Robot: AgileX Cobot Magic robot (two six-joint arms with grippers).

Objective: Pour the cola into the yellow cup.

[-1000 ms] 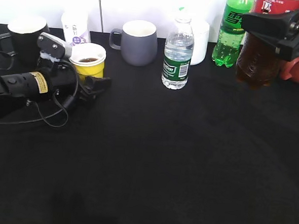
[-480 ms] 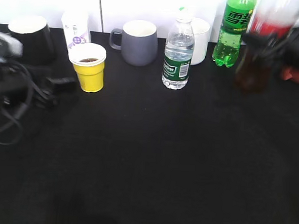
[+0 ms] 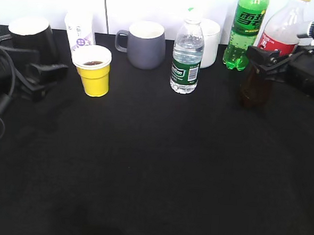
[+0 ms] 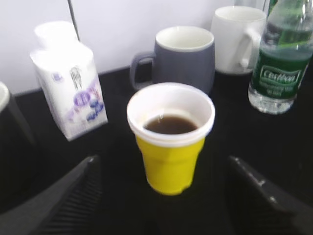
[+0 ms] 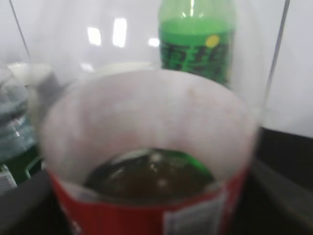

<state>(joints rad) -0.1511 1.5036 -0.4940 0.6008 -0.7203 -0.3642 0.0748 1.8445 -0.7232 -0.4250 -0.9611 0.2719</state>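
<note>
The yellow cup (image 3: 94,72) stands at the back left with dark cola in it. In the left wrist view the cup (image 4: 170,156) sits just beyond my open left gripper (image 4: 162,164), whose fingers are spread wide at either side and do not touch it. In the exterior view the left gripper (image 3: 50,78) lies left of the cup. My right gripper (image 3: 263,57) is open around the cola bottle (image 3: 256,83), which leans right with its base on the table at the far right. The bottle (image 5: 146,196) fills the right wrist view.
Along the back stand a black mug (image 3: 31,35), a white carton with purple print (image 3: 80,28), a grey mug (image 3: 145,44), a small water bottle (image 3: 187,58), a white mug (image 3: 211,38) and a green soda bottle (image 3: 246,32).
My left gripper has drawn back to the left from the yellow cup. My right gripper has lowered the cola bottle from the air onto the table.
</note>
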